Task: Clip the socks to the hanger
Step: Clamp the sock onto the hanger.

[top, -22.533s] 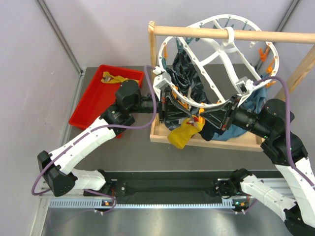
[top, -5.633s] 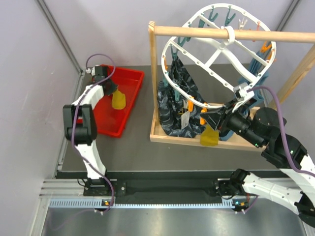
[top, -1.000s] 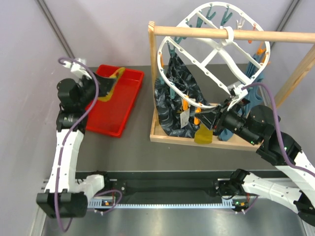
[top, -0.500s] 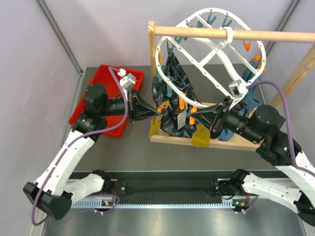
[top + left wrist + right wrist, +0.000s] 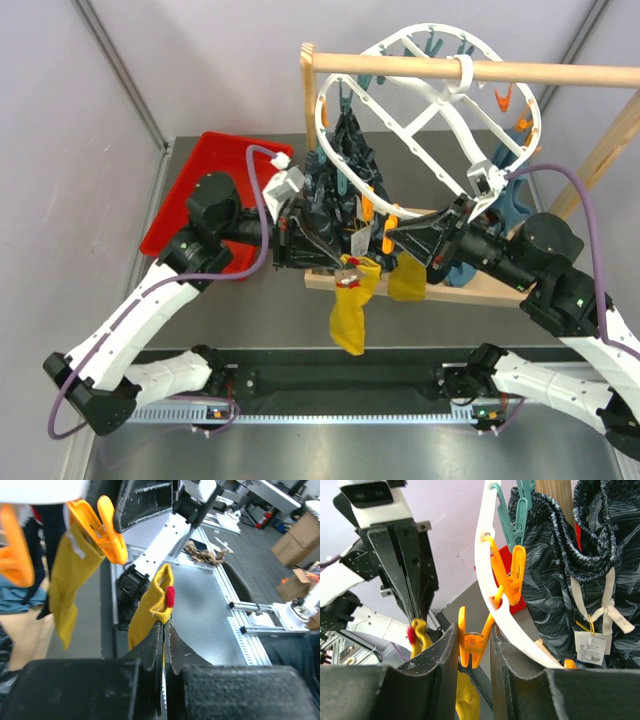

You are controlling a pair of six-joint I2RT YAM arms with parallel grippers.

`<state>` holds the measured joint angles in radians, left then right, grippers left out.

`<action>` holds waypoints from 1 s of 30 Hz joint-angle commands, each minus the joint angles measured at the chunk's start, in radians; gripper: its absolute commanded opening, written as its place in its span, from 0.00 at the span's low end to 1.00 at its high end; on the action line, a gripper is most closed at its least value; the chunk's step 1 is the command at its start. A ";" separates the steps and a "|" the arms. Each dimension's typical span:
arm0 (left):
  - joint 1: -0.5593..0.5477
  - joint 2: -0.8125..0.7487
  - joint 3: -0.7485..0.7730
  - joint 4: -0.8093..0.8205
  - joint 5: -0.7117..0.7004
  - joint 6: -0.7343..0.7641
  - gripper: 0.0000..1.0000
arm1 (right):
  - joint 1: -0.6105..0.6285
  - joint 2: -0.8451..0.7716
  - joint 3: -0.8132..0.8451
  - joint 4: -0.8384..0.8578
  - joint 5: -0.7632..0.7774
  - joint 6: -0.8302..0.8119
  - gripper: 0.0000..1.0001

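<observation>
Since a second ago, our left arm has swung in from the red tray [image 5: 175,205] and carried a mustard-yellow sock [image 5: 348,312] to the near rim of the hanger [image 5: 481,565]. We see the left gripper [image 5: 343,264] pinched tight on the sock's cuff. The rest of the sock dangles free, toe toward the arm bases. We judge the cuff is held uppermost so that it can be fed straight into a peg.

Just to the right, the right gripper [image 5: 390,238] is clamped on an orange peg [image 5: 471,639] on the hanger's rim. It is probably squeezing the peg to spread its mouth for that cuff. Beside it, the second mustard sock [image 5: 407,280] already hangs from a neighbouring peg.

Room is tight. More pegs crowd the rim, the dark patterned cloth [image 5: 555,565] hangs just behind, and the wooden rack [image 5: 560,70] frames it all. We find open room only on the near side and below.
</observation>
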<state>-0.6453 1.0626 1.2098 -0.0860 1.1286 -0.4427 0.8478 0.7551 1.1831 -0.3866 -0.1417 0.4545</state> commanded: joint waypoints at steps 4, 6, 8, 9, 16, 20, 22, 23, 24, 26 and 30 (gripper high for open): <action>-0.086 0.054 0.045 0.046 -0.036 0.032 0.00 | 0.007 0.016 -0.005 0.103 -0.116 0.047 0.00; -0.105 0.071 0.053 0.046 -0.049 0.039 0.00 | 0.007 0.015 -0.008 0.101 -0.118 0.049 0.00; -0.111 0.083 0.063 0.043 -0.055 0.047 0.00 | 0.005 0.013 -0.013 0.100 -0.124 0.047 0.00; -0.114 0.086 0.066 0.039 -0.058 0.048 0.00 | 0.005 0.010 -0.016 0.103 -0.124 0.049 0.00; -0.114 0.082 0.088 -0.001 -0.078 0.078 0.00 | 0.007 -0.007 -0.028 0.112 -0.139 0.056 0.00; -0.114 0.089 0.088 -0.026 -0.079 0.087 0.00 | 0.007 -0.013 -0.030 0.114 -0.133 0.067 0.00; -0.114 0.094 0.085 -0.029 -0.082 0.090 0.00 | 0.007 -0.013 -0.030 0.117 -0.133 0.069 0.00; -0.114 0.099 0.083 -0.032 -0.081 0.090 0.00 | 0.007 -0.014 -0.028 0.117 -0.133 0.070 0.00; -0.114 0.099 0.080 -0.034 -0.079 0.090 0.00 | 0.005 -0.014 -0.028 0.117 -0.130 0.072 0.00; -0.116 0.103 0.082 -0.041 -0.081 0.094 0.00 | 0.005 -0.016 -0.027 0.117 -0.128 0.070 0.00; -0.114 0.105 0.091 -0.043 -0.085 0.098 0.00 | 0.005 -0.014 -0.027 0.115 -0.136 0.069 0.00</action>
<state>-0.7555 1.1641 1.2625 -0.1371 1.0477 -0.3672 0.8478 0.7353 1.1645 -0.3431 -0.1619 0.4831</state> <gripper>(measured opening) 0.012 0.260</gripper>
